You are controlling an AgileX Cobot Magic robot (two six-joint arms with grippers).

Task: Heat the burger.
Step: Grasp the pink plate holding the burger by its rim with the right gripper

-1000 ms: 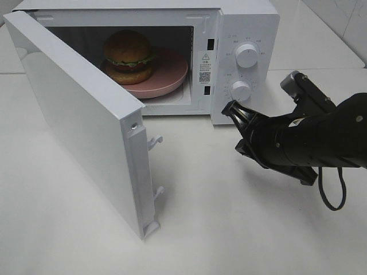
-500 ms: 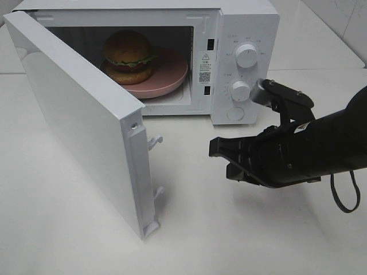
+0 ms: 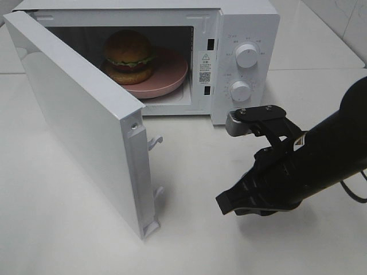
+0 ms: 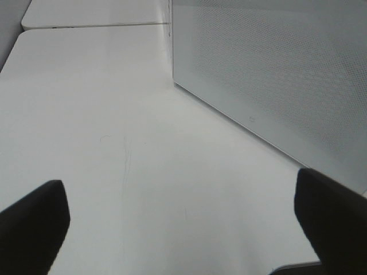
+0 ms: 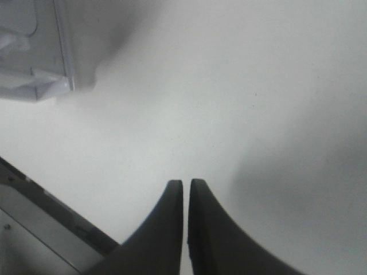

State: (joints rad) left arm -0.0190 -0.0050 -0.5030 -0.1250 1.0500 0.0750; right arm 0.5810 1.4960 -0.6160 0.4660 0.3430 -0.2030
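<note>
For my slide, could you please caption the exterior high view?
Burger on plate inside open microwave; shut right gripper points toward the door.

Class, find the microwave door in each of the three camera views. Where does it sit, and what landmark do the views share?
Exterior high: microwave door swung open, at the left.
Left wrist: its dotted outer face, past the open left gripper.
Right wrist: only its latch edge, ahead of the shut right gripper.
Shared landmark: the white table.
</note>
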